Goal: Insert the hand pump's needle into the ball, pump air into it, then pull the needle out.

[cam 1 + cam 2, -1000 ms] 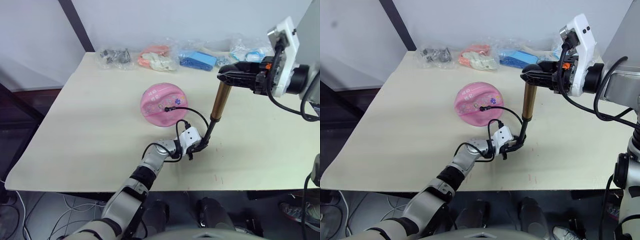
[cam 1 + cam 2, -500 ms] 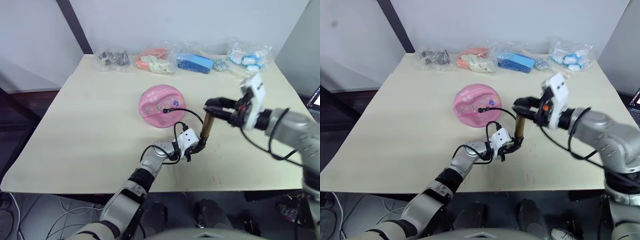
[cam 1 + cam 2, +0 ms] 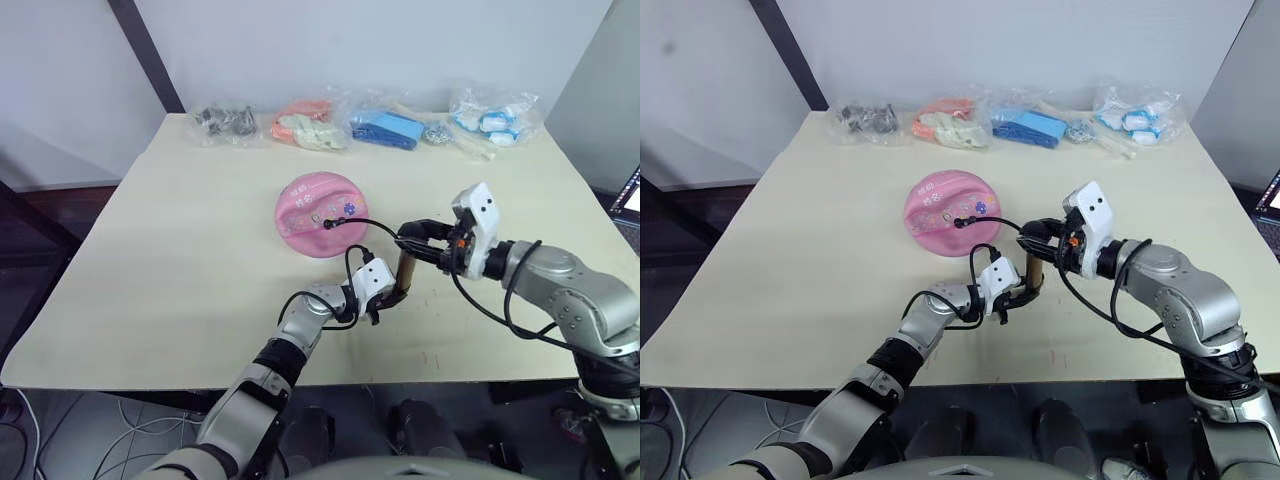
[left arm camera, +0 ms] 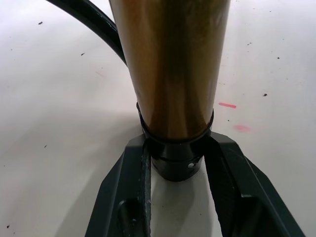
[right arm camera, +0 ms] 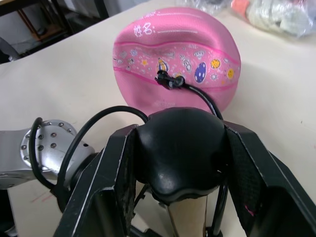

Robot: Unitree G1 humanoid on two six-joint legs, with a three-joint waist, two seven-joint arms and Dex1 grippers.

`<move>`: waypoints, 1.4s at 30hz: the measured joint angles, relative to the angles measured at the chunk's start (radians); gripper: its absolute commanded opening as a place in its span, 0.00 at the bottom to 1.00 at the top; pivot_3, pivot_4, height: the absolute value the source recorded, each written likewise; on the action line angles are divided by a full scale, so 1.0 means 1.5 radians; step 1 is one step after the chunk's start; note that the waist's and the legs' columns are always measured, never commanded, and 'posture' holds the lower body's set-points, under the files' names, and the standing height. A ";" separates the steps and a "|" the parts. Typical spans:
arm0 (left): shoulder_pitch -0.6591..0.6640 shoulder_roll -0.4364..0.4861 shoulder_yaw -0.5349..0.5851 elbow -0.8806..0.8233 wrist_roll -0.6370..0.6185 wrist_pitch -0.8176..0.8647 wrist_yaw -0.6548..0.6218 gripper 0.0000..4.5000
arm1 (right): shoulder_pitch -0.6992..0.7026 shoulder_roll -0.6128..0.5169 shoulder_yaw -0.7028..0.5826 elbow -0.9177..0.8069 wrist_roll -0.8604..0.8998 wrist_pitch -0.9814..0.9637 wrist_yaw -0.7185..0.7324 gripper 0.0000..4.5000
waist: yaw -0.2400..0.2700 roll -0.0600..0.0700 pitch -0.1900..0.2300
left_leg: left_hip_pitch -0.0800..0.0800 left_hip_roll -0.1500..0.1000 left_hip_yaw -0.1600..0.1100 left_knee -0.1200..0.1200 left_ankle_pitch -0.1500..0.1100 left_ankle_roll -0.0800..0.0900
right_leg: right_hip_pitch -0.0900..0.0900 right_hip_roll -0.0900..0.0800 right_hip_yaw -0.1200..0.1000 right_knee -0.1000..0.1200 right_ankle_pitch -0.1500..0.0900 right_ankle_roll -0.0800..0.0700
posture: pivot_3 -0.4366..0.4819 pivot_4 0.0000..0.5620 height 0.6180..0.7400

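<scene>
Both pincers grip hand pump [image 3: 405,272] | needle in ball [image 3: 320,212] | bags [image 3: 385,125] behind

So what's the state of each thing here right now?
ball: sagging, part-inflated, resting on the table
needle: stuck into the ball
hand pump: upright, handle pushed down
left claw: shut on the hand pump's base
right claw: shut on the hand pump's handle
bagged items: sealed, lying along the far edge
</scene>
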 measured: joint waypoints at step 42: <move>0.011 0.003 -0.004 -0.026 -0.004 0.004 0.003 0.24 | -0.007 -0.017 -0.089 -0.052 0.140 0.070 -0.096 0.43 | 0.002 0.002 0.005 | -0.014 -0.001 0.000 0.005 0.000 0.000 | -0.010 0.000 -0.003 0.002 0.001 0.000 | 0.48 0.27 1.00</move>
